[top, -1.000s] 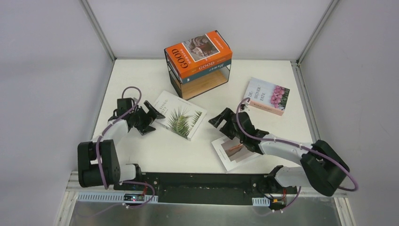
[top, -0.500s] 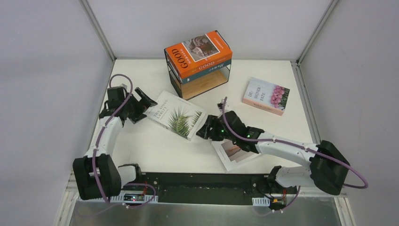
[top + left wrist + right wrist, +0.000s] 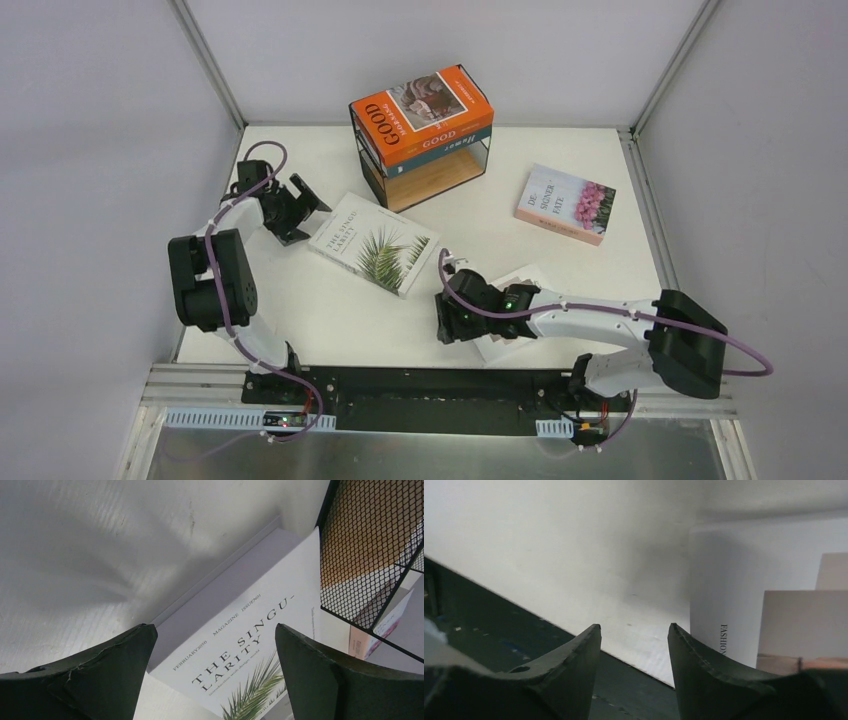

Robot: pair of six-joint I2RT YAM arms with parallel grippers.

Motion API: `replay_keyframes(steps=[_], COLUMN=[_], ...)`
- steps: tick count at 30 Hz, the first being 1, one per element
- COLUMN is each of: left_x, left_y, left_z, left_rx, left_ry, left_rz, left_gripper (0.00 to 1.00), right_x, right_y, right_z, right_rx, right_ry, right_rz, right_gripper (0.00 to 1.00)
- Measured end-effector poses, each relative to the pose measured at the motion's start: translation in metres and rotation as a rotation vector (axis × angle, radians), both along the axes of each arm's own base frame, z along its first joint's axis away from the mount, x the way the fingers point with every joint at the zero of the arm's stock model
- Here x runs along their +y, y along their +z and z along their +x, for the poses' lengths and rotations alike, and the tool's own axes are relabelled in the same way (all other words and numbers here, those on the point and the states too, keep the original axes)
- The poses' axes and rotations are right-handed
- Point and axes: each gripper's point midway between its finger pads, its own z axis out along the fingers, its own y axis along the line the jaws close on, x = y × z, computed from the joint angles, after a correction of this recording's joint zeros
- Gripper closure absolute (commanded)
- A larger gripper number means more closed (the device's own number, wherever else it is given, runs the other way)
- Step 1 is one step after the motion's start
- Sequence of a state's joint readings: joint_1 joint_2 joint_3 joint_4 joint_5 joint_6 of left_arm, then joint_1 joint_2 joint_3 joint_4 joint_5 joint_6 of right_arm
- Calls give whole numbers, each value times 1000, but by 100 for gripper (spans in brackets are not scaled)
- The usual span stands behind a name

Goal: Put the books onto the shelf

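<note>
The shelf (image 3: 437,176) stands at the back with the orange book (image 3: 420,115) lying flat on top and a dark teal book (image 3: 462,139) under it. The white palm-leaf book (image 3: 375,243) lies flat in the middle-left. My left gripper (image 3: 306,214) is open just off its left end, and in the left wrist view that cover (image 3: 250,645) shows between the wide-spread fingers of the left gripper (image 3: 212,628). The pink-flower book (image 3: 566,203) lies at the right. My right gripper (image 3: 444,322) (image 3: 634,626) is open with a narrow gap and nothing in it, just left of the white photo book (image 3: 505,345) (image 3: 724,600), which the arm mostly covers.
The shelf's black mesh side (image 3: 370,555) shows close on the right of the left wrist view. The table's near edge and the dark base rail (image 3: 499,645) lie right under the right gripper. Grey walls close in the table on both sides.
My left gripper has swung back and left to the palm-leaf book's left end, still wide. My right gripper has moved toward the near edge, left of the white photo book, and its jaws have narrowed.
</note>
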State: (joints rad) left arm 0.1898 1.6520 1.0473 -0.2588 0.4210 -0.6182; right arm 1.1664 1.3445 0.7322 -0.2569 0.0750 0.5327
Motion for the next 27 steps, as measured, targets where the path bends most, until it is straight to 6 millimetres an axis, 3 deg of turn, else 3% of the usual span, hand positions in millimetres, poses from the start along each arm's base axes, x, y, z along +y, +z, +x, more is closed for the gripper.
replay_keyframes(steps=[6,11,13,15,17,24,27], left_x=[-9,-31,-44,-59,-73,-122,-124], left_y=[-15,-27,-26,-27,-26,-17,-14], left_z=[2,-15,-27,-43,-59,-120,-140], left_rx=[-4,-6,-14,-11,-3,-18,-32], left_ry=[-8,-19,-40,-71,-99,-218,-226], left_rz=[-60,-129,-137,-150,-166,-201,-207], left_gripper=[4,5,6,6,6,6,5], right_x=[-61,-107,-116,-116,-108,-67,-62], right_y=[-14,-11,-7,0,10,40,45], right_z=[21,49,60,68,77,112,132], right_rx=[-36,-60,-76,-85,-100,-72,-52], right_ry=[-149,-350,-410,-446,-465,-548,-592], right_rz=[-180,-228,-229,-214,-173,113,197], right_gripper=[44,40,29,14,5,2,1])
